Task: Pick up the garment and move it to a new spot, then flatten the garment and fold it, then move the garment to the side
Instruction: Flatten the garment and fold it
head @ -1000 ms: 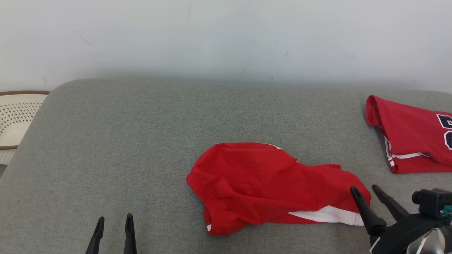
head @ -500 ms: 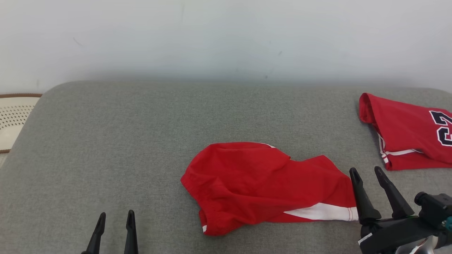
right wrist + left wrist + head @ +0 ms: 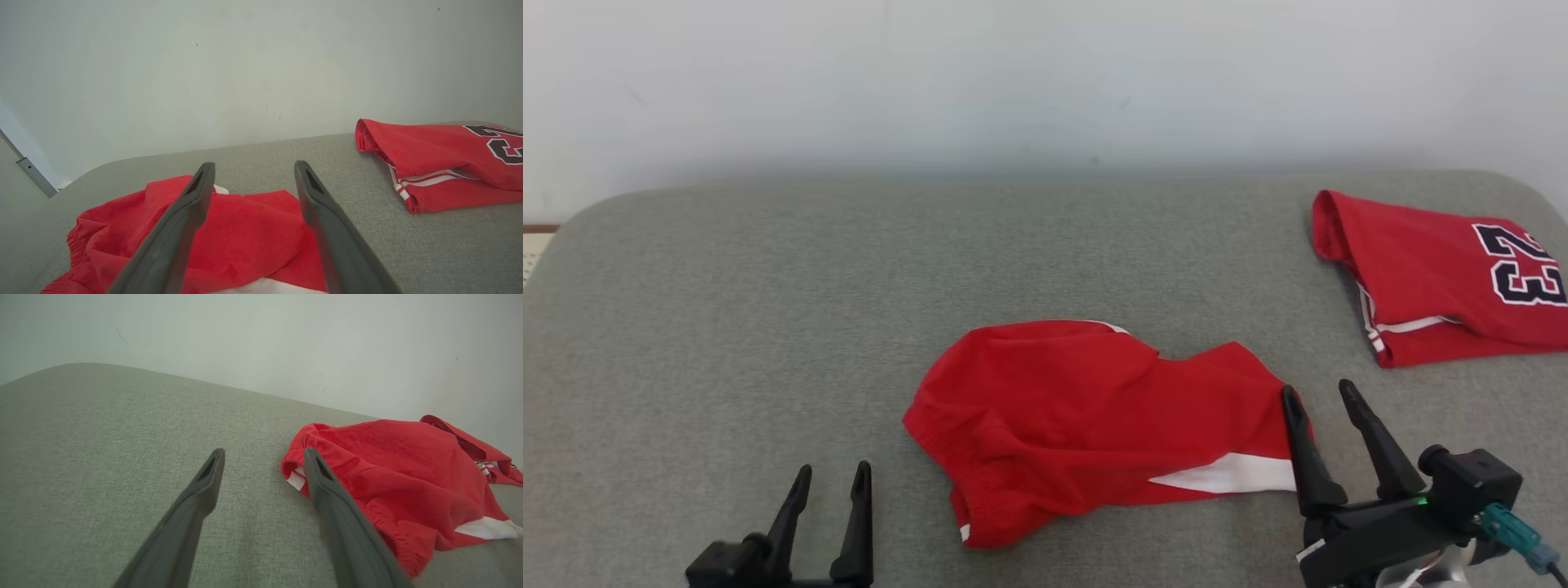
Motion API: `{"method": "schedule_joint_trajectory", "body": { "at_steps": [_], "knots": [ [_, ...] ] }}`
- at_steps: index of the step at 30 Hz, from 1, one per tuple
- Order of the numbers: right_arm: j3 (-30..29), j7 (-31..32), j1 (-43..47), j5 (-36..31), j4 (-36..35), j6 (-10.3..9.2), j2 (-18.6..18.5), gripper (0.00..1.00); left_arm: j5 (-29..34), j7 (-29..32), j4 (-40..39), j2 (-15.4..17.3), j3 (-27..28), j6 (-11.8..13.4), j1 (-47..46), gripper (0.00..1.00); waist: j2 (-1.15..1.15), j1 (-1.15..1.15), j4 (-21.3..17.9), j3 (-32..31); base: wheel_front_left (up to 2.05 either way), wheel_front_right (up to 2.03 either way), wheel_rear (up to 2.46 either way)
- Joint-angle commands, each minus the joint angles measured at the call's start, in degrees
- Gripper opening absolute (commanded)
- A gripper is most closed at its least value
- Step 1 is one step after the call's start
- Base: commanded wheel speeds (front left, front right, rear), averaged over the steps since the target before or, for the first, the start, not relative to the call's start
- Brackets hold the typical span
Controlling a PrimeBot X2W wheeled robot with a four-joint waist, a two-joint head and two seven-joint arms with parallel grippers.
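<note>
The garment (image 3: 1094, 416) is a crumpled pair of red shorts with a white stripe, lying in the middle of the grey cushioned surface (image 3: 768, 310). It also lies to the right of the fingers in the left wrist view (image 3: 400, 473) and under them in the right wrist view (image 3: 245, 232). My right gripper (image 3: 1319, 392) stands open at the garment's right edge, its jaws empty. My left gripper (image 3: 833, 472) is open at the lower left, apart from the garment's elastic waistband (image 3: 294, 473).
A folded red jersey (image 3: 1437, 278) with the dark number 23 lies at the far right of the surface, also in the right wrist view (image 3: 441, 159). A pale wall (image 3: 1045, 82) runs behind. Bare grey surface lies to the left.
The right gripper has stayed open beside the garment's right end. The head camera has turned right, so everything sits further left in the head view.
</note>
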Motion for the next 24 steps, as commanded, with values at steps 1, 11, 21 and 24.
{"method": "schedule_joint_trajectory", "body": {
  "at_steps": [1,11,21,24],
  "knots": [
    [0.3,-0.5,-0.4,-0.4,0.5,0.02,0.2,1.00,-0.3,-0.2,0.9,0.0,-0.2,-0.4,-1.1,1.00,0.00,0.00,-1.4,1.1,0.00,0.00,0.00],
    [2.4,-3.3,-3.8,-1.2,4.3,0.02,1.1,1.00,-1.6,-0.2,14.0,0.2,-2.7,-3.5,-9.3,1.00,0.00,0.00,-6.4,4.2,0.00,0.00,0.00],
    [3.0,-4.8,-5.6,-1.4,6.2,0.02,1.1,1.00,-1.3,-0.3,17.0,1.3,-4.0,-4.9,-14.5,0.00,0.00,0.00,-8.8,5.6,0.00,0.00,0.00],
    [2.5,-5.0,-5.4,-1.4,6.5,0.03,0.9,1.00,-0.8,-0.3,13.7,2.1,-3.7,-5.0,-15.5,0.00,0.00,0.00,-8.4,5.8,0.00,0.00,0.00]
  ]
}}
